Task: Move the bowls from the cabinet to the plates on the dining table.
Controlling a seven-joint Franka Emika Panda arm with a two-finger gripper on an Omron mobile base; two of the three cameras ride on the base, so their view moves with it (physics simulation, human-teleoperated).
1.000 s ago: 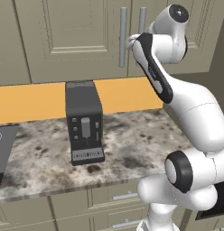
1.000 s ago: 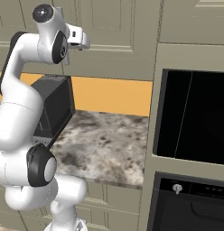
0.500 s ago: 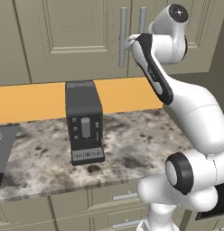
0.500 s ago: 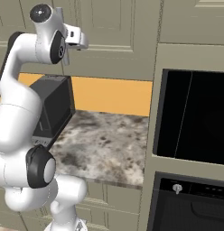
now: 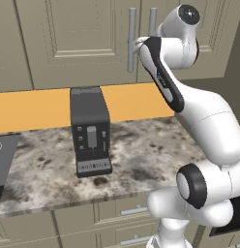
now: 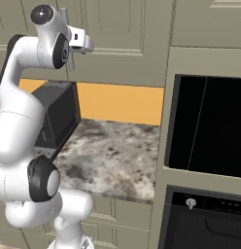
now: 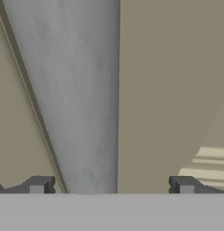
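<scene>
With the gripper [image 7: 111,187] spread wide around the long silver bar handle [image 7: 82,99] of the beige-grey panelled cabinet [image 5: 78,38], the handle could be missed if the gripper is closed off-centre.

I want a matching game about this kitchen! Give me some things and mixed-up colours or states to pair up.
Things:
1. coffee machine
2. cabinet doors
3. hand
4. wall strip above the counter

Descriptions:
A. orange
B. open, at a silver handle
C. shut
D. dark grey, standing on the counter

Pairs: 1-D, 2-C, 3-B, 4-A
</scene>
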